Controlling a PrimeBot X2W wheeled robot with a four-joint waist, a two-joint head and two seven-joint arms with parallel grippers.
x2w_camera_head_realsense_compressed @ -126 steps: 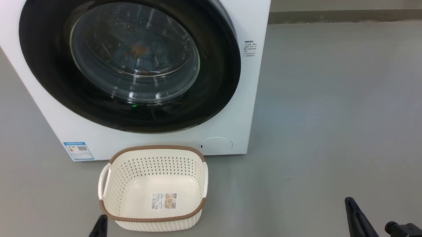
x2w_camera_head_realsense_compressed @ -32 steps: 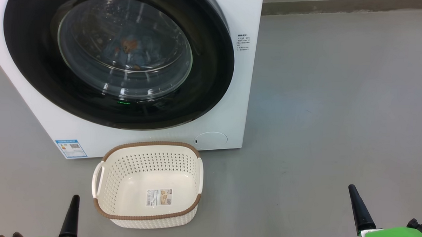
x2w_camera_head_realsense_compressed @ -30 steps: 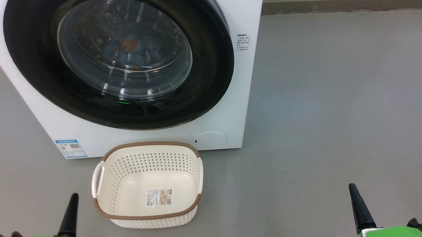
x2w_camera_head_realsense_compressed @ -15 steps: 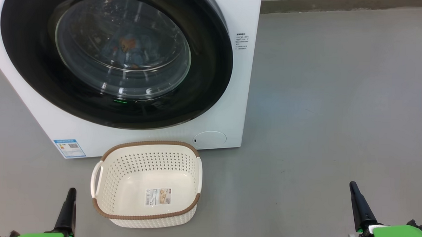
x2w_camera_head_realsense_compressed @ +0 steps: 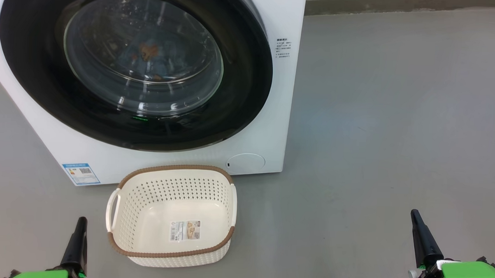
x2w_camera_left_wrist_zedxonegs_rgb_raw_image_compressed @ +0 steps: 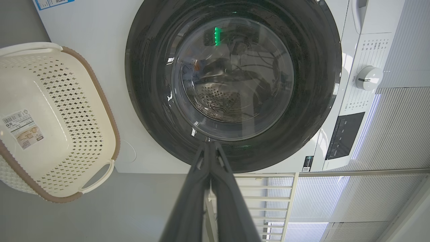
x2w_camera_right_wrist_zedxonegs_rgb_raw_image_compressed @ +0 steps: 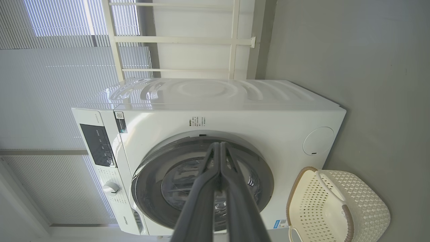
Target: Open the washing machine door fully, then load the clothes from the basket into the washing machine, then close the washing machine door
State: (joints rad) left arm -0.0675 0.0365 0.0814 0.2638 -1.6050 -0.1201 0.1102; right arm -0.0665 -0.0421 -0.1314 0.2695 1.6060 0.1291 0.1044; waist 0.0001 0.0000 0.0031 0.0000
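while washing machine door (x2w_camera_head_realsense_compressed: 39, 74) sits shut behind basket (x2w_camera_head_realsense_compressed: 176, 168), left pincer (x2w_camera_head_realsense_compressed: 80, 224) and right pincer (x2w_camera_head_realsense_compressed: 416, 219) flank basket, both pinched together, empty.

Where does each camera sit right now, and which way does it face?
Head: up high, looking down at the washer, its shut door and the basket; left hand lower left, right hand lower right, both shut.
Left wrist: behind the left hand, facing the door; picture rolled sideways, basket at left.
Right wrist: behind the right hand, facing the washer's front, also rolled; basket lower right.
All three share door and basket.
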